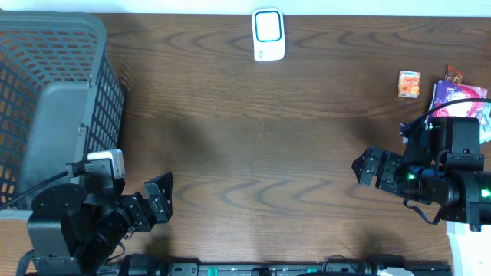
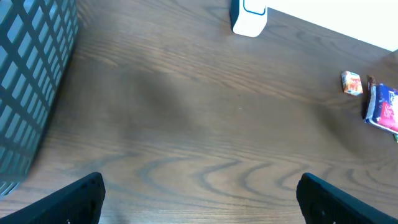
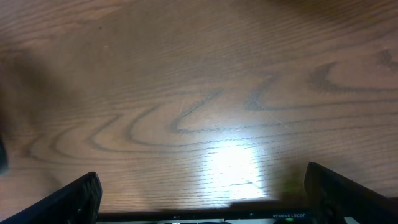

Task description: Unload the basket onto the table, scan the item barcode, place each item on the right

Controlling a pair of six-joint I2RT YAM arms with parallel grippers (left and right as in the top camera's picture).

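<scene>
A white barcode scanner (image 1: 268, 34) with a blue-rimmed window stands at the table's far edge; the left wrist view shows the scanner (image 2: 249, 15) at its top. Items lie at the far right: a small orange packet (image 1: 409, 83) and a purple-blue packet (image 1: 458, 96). The left wrist view shows the orange packet (image 2: 351, 83) and the blue packet (image 2: 384, 107) too. My left gripper (image 1: 163, 198) is open at the near left over bare wood, empty (image 2: 200, 199). My right gripper (image 1: 362, 169) is open at the right, a little nearer than the items, holding nothing (image 3: 202, 199).
A large grey mesh basket (image 1: 54, 92) fills the left side, right behind my left arm; its wall (image 2: 31, 81) shows in the left wrist view. A red wrapper (image 1: 455, 74) lies by the purple packet. Dark wood table (image 1: 253, 146) stretches between the arms.
</scene>
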